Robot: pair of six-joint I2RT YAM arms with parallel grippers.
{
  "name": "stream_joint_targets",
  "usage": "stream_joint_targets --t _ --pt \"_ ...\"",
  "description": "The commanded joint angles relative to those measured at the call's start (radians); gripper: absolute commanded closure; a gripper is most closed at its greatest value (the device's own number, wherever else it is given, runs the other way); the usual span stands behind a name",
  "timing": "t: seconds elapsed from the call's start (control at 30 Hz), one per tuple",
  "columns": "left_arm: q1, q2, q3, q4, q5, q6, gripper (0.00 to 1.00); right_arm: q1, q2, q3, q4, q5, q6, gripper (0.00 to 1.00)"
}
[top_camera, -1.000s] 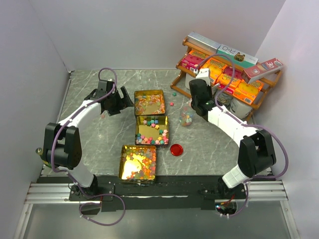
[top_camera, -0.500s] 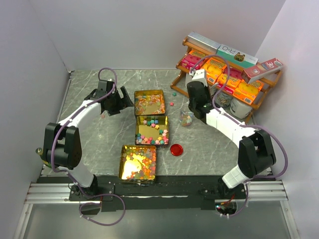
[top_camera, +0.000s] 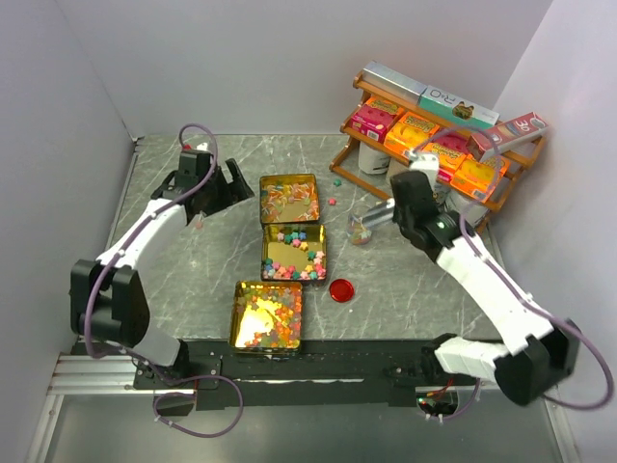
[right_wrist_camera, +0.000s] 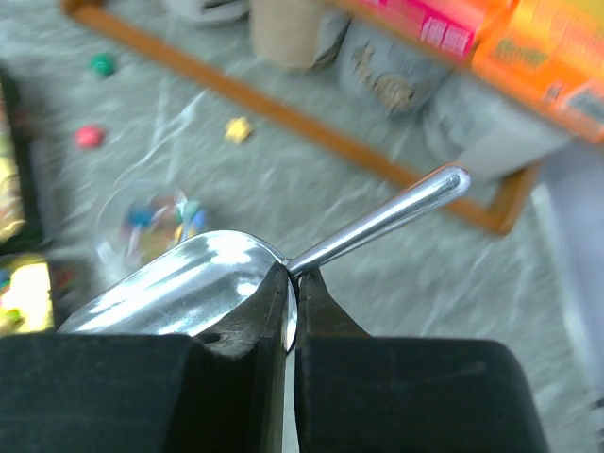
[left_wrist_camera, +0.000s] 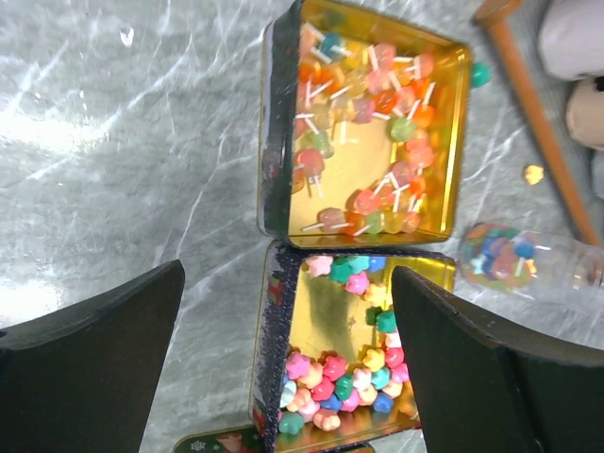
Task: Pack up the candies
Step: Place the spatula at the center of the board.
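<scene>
The candies lie in three gold tins: stick sweets in the far tin, star sweets in the middle tin, and a mixed heap in the near tin. More candies fill a clear jar standing upright. My right gripper is shut on an empty metal scoop where bowl meets handle, just right of the jar. My left gripper hangs open above the left edges of the far and middle tins, holding nothing.
A red round lid lies right of the middle tin. A wooden shelf with orange and pink boxes stands at the back right. Loose sweets are scattered on the marble tabletop before it.
My right arm has swung out to the right and its wrist has come a little toward the near side, scoop still gripped. The left arm has shifted slightly back and left.
</scene>
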Motion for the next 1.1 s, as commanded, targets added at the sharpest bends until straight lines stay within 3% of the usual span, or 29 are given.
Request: stream_joint_targets --t 0.0,0.17,0.33,0.67,0.83,0.93,1.07 --pt "0.002 -0.1 -0.031 -0.001 -0.036 0.02 0.04 0.003 -0.114 -0.151 -0.168 -0.169 0.287 1.0" --pt "0.002 -0.175 -0.082 0.008 -0.045 0.023 0.03 0.001 -0.184 -0.33 -0.18 -0.195 0.426 1.0" --pt "0.002 -0.235 -0.128 0.038 -0.054 0.018 0.03 -0.008 -0.143 -0.439 -0.139 -0.082 0.543 1.0" --pt "0.007 -0.24 -0.145 0.036 -0.068 -0.066 0.03 -0.068 0.078 -0.443 -0.064 -0.031 0.652 1.0" --pt "0.047 -0.174 -0.097 -0.027 0.041 -0.077 0.04 -0.066 0.124 -0.419 -0.051 -0.053 0.609 1.0" --pt "0.051 -0.162 -0.096 -0.018 0.061 -0.077 0.04 -0.069 0.167 -0.394 -0.065 -0.073 0.592 0.76" --pt "0.051 -0.175 -0.094 -0.01 0.061 -0.069 0.03 -0.069 0.21 -0.359 -0.102 -0.097 0.584 0.59"
